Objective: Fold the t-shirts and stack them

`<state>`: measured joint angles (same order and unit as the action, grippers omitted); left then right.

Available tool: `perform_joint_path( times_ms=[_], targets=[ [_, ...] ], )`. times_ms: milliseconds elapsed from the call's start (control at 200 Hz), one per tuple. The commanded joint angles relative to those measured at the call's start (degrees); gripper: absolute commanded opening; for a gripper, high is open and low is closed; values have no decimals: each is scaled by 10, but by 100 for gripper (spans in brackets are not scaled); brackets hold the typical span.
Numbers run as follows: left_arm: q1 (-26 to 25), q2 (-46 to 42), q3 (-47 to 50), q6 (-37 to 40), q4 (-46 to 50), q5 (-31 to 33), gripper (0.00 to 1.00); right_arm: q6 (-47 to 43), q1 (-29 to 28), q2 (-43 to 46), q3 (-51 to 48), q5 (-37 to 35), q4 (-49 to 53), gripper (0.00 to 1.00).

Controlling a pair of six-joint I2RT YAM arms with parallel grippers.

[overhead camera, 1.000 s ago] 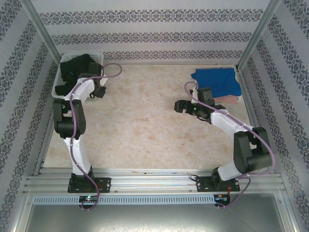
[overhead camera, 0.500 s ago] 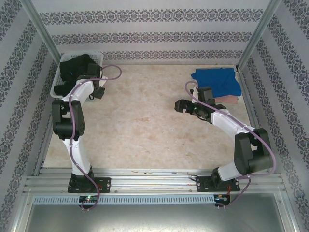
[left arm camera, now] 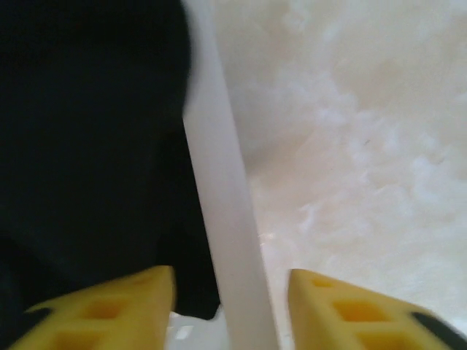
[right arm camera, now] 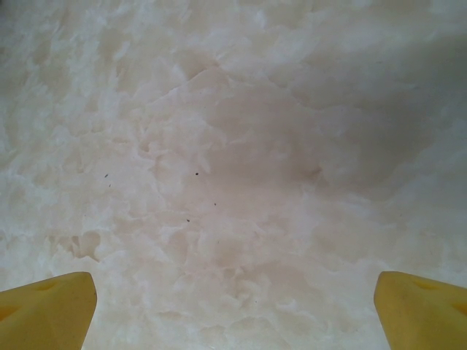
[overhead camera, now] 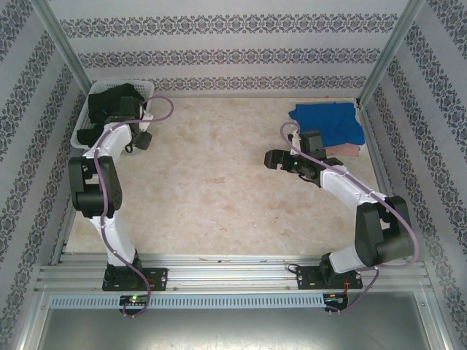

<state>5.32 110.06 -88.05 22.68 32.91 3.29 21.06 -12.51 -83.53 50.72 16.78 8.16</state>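
The left tool (left arm camera: 230,278) stands half open and empty, its yellow fingers (left arm camera: 109,313) straddling the rim of the white plastic lattice basket (overhead camera: 149,87) that holds the black cloth t-shirt (overhead camera: 113,102). The right tool (overhead camera: 271,159) gapes wide, empty, over the pale marbled tabletop (overhead camera: 219,197). A folded blue t-shirt (overhead camera: 332,120) lies on a pink t-shirt (overhead camera: 350,150) nearby.

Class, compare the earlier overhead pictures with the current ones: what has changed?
The left arm swung left; the left gripper opened, its fingers astride the basket rim beside the black t-shirt. The right gripper, blue t-shirt and pink t-shirt stayed put.
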Motion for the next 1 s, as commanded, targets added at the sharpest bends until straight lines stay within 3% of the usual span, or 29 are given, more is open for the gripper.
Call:
perform_joint_path(
  times_ms=[0,140,280,405,500,669,739,829,894,994],
  targets=[
    [2,-61,-22,-85,-16,-90,73,2,-4,27,-9,-3,-2,96],
    [1,-86,8,-137,-47,-117,79,5,-5,34,-15,-5,-8,96],
    [12,-73,-35,-188,-41,-4,98,-7,-5,32,-10,-5,2,97],
    [35,2,-138,-253,28,53,97,-8,-4,30,-10,-5,2,97],
    [47,62,-200,-288,56,44,91,-9,-4,31,-14,-6,1,97],
    [55,150,-294,-320,88,32,91,-15,-1,37,-23,-7,-1,97],
    [60,173,-324,-331,99,14,82,-17,0,39,-27,-8,0,97],
    [64,183,-347,-338,109,-11,60,-17,3,42,-30,-8,2,97],
    [64,175,-352,-341,112,-24,54,-16,3,45,-33,-8,2,97],
    [64,144,-348,-340,113,-40,35,-12,3,50,-34,-8,0,97]
  ],
)
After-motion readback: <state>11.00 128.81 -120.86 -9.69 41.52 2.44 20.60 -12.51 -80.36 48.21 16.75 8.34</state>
